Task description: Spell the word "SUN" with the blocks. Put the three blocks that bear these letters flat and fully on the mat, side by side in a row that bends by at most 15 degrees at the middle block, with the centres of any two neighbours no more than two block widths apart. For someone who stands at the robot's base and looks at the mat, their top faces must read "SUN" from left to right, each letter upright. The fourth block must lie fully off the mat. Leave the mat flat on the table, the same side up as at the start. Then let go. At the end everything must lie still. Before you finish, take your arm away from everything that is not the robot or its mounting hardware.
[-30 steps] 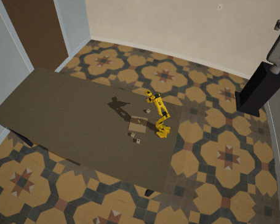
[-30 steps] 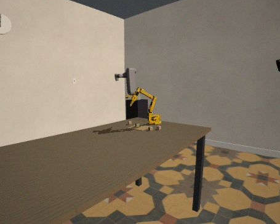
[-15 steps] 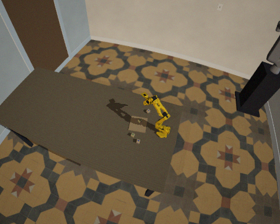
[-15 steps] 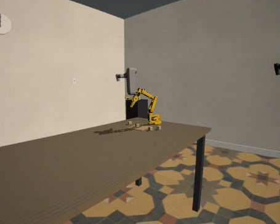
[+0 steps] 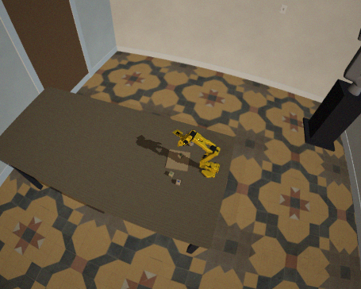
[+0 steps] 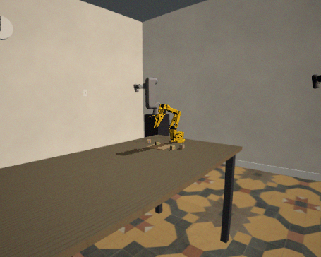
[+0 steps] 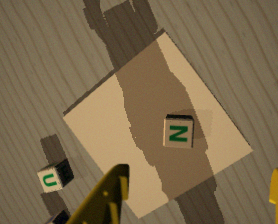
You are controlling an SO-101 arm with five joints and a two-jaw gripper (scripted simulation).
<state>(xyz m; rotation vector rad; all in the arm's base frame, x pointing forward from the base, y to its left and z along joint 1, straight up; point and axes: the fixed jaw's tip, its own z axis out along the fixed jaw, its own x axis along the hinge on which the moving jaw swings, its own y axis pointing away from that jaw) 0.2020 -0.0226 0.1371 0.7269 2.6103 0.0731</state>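
The N block (image 5: pixel 180 155) (image 6: pixel 157 143) (image 7: pixel 178 133) lies on the mat (image 5: pixel 173 163) (image 7: pixel 95 117); its green N faces up, sideways in the wrist view. The U block (image 5: pixel 171 174) (image 6: pixel 172 147) (image 7: pixel 48 180) lies off the mat, green U up. A block with a blue mark (image 5: pixel 178 182) (image 6: pixel 182 146) lies beyond it, nearer the base side; its letter is too small to read. The fourth block (image 5: pixel 191 144) (image 6: pixel 148 141) lies off the mat's opposite side, partly hidden by the arm in the top view. My gripper (image 6: pixel 156 126) (image 7: pixel 199 171) is open and empty, high above the table.
The brown table (image 5: pixel 86 138) (image 6: pixel 94 190) carries the mat, the blocks and the robot base (image 5: pixel 210 169) (image 6: pixel 177 136). The base stands near the table's short end. The arm's shadow crosses the mat and the N block. A dark block side (image 7: pixel 60 218) shows at the wrist view's lower edge.
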